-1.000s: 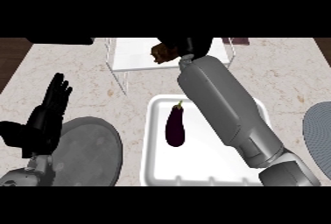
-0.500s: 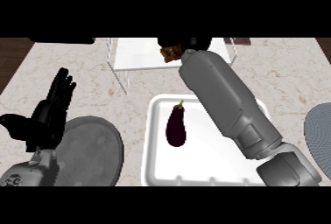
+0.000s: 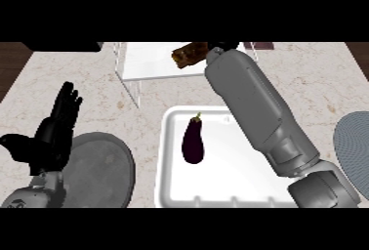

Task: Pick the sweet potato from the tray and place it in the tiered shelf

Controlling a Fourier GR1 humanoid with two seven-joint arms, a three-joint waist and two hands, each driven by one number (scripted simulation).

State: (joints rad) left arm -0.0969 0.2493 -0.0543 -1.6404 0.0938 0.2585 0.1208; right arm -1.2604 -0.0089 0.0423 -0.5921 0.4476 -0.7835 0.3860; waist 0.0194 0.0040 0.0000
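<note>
While the right forearm has stretched a little further forward than a second ago, the right hand (image 3: pixel 216 48) in the head view now reaches the tiered shelf (image 3: pixel 155 61) with the brown sweet potato (image 3: pixel 189 53) lying on it, apparently released, so I judge the placing is almost done and only the hand's withdrawal remains. An eggplant (image 3: pixel 193 141) lies in the white tray (image 3: pixel 173 190), the left hand (image 3: pixel 51 134) rests released at the left beside a grey plate (image 3: pixel 108 171) on the counter (image 3: pixel 317 83), and no brand, label or writing can be read.

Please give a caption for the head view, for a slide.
Right hand draws away from the sweet potato on the tiered shelf.
</note>
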